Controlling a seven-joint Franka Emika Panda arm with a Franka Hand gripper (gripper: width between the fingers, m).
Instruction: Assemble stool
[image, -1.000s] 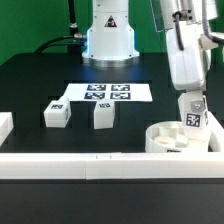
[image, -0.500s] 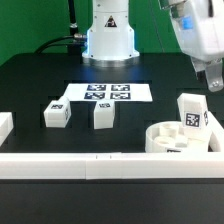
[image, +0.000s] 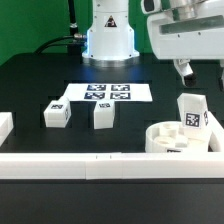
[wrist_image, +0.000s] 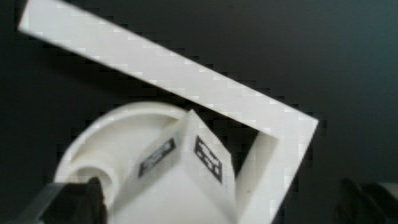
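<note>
The round white seat (image: 163, 140) lies at the exterior view's right, against the front rail. One white tagged leg (image: 191, 113) stands upright in it. Two loose tagged legs (image: 56, 113) (image: 102, 115) lie at the left of the table. My gripper (image: 200, 72) hangs open and empty, above the seat and clear of the standing leg. In the wrist view the seat (wrist_image: 111, 140) and its leg (wrist_image: 222, 150) lie below me, with one dark finger (wrist_image: 68, 198) at each side of the picture.
The marker board (image: 108, 92) lies in the middle, in front of the robot base (image: 108, 40). A long white rail (image: 90, 165) runs along the front, with a short piece (image: 5, 125) at the left. The rail's corner shows in the wrist view (wrist_image: 178, 70).
My gripper has let go of the leg standing in the seat and risen just above it. The leg stays upright in the seat.
</note>
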